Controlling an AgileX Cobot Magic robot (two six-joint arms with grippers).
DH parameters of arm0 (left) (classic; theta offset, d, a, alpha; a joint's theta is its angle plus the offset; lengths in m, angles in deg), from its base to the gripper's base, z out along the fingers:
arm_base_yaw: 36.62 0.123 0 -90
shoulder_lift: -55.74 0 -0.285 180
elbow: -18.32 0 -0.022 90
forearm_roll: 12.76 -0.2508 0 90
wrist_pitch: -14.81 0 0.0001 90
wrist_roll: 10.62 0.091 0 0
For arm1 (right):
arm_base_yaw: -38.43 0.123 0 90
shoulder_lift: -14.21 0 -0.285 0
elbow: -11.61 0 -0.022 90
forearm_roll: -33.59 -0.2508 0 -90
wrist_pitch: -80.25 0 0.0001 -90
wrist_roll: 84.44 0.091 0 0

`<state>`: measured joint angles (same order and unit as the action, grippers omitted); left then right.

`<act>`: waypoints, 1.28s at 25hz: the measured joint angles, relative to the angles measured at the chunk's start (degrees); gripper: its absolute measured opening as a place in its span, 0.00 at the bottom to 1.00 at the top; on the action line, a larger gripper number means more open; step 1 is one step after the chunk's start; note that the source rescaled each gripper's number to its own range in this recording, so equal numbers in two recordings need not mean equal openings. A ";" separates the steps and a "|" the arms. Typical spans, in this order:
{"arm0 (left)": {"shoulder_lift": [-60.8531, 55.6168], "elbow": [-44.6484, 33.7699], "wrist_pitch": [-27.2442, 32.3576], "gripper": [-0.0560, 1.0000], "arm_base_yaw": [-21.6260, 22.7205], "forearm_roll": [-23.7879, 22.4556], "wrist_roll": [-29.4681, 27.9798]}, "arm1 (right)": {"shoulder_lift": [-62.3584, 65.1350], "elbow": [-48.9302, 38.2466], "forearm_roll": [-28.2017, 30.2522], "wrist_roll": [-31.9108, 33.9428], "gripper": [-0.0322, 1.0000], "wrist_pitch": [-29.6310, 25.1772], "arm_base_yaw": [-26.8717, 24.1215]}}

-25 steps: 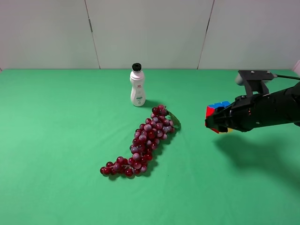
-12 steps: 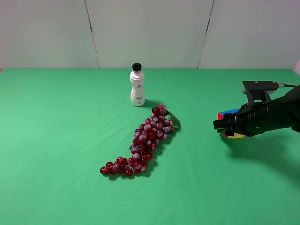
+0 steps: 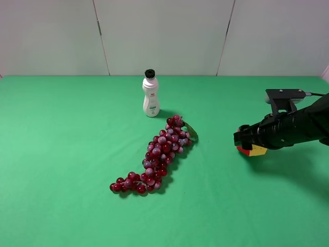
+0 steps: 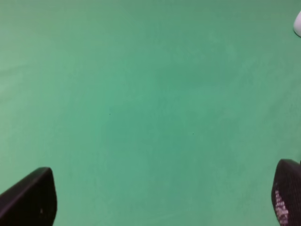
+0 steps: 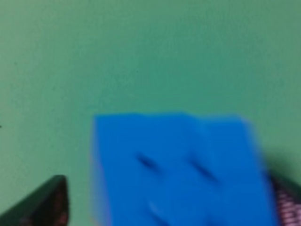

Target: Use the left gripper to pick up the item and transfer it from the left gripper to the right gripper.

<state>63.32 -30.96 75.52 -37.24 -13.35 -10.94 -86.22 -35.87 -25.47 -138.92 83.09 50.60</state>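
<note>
The puzzle cube (image 3: 249, 151) shows red and yellow faces on the green table at the right, just under my right gripper (image 3: 242, 139). In the right wrist view its blue face (image 5: 183, 169) fills the space between the spread fingers; the one finger (image 5: 40, 202) stands clear of it, so the gripper is open around the cube. My left gripper (image 4: 164, 197) is out of the exterior view. Its wrist view shows the two fingertips wide apart over bare green table, open and empty.
A white bottle (image 3: 150, 94) with a black cap stands at the back centre. A red grape bunch (image 3: 157, 154) lies diagonally in the middle of the green table (image 3: 61, 154). A white edge (image 4: 297, 23) shows at the corner of the left wrist view.
My right gripper moved right and lowered with the cube. In the last half second the cube has dropped below the fingertips onto the table, its red and yellow faces now showing.
</note>
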 joint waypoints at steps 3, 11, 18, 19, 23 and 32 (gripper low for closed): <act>0.00 0.00 0.00 0.78 0.00 0.00 0.00 | 0.00 0.00 0.00 0.13 0.94 0.05 0.00; 0.00 0.00 0.00 0.78 0.00 0.05 0.00 | 0.00 0.00 0.00 0.13 1.00 0.15 0.00; 0.00 0.00 0.00 0.78 0.00 0.05 0.00 | 3.56 0.00 0.00 0.13 1.00 -0.52 0.00; 0.00 0.00 0.00 0.78 0.00 0.05 0.00 | 4.90 -0.05 0.00 0.13 1.00 -0.89 0.00; 0.00 0.00 0.00 0.78 0.00 0.05 -0.06 | 10.65 -0.05 0.00 0.13 1.00 -3.15 0.00; 0.00 0.00 -0.23 0.77 0.00 0.05 -0.06 | 24.86 -0.05 0.85 0.18 1.00 -5.58 0.00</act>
<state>63.32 -30.96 75.29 -37.24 -13.30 -11.00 -61.36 -35.92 -24.62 -138.74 77.50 50.60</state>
